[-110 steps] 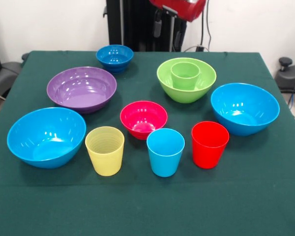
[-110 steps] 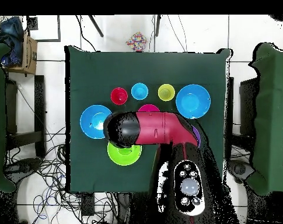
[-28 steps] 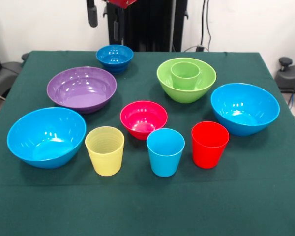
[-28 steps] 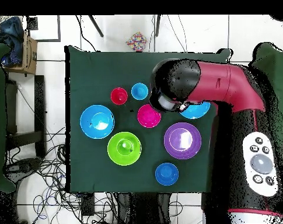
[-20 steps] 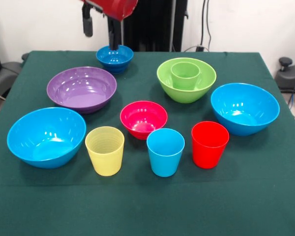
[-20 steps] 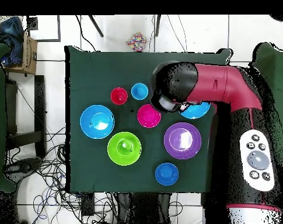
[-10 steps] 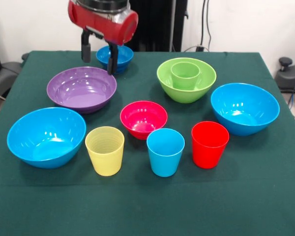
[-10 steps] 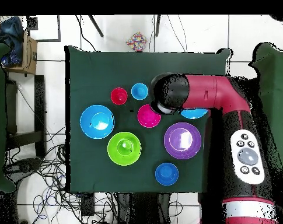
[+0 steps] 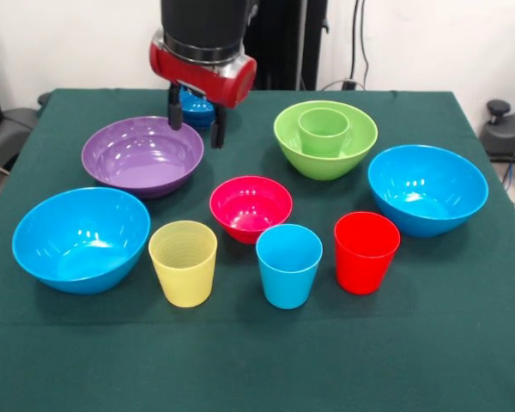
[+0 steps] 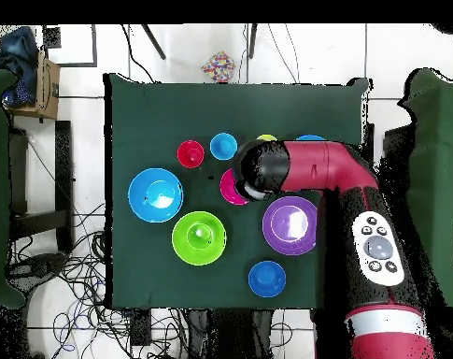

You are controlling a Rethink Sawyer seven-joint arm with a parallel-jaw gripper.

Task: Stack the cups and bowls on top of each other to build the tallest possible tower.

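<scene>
Your gripper hangs with its two dark fingers spread apart and pointing straight down, gripping nothing, well above the cloth beside the purple bowl; take that bowl as your landmark. From across the table, one finger sits at the bowl's far right rim and the other just off it to the right, and the small dark blue bowl shows partly between them, behind the bowl. You have six bowls, all rim up: the purple one, the dark blue one, a pink-red bowl to its front right, a light blue bowl in front of it, the lime-green bowl well to its right, and a second light blue bowl farther right again. You have four cups, all upright with their long axes vertical and mouths up: the green cup stands inside the lime-green bowl, so that tower is two pieces; the pale yellow cup, light blue cup and red cup stand in a row in front of the pink-red bowl, apart from one another. From overhead, the red arm covers part of the table beside the purple bowl.
</scene>
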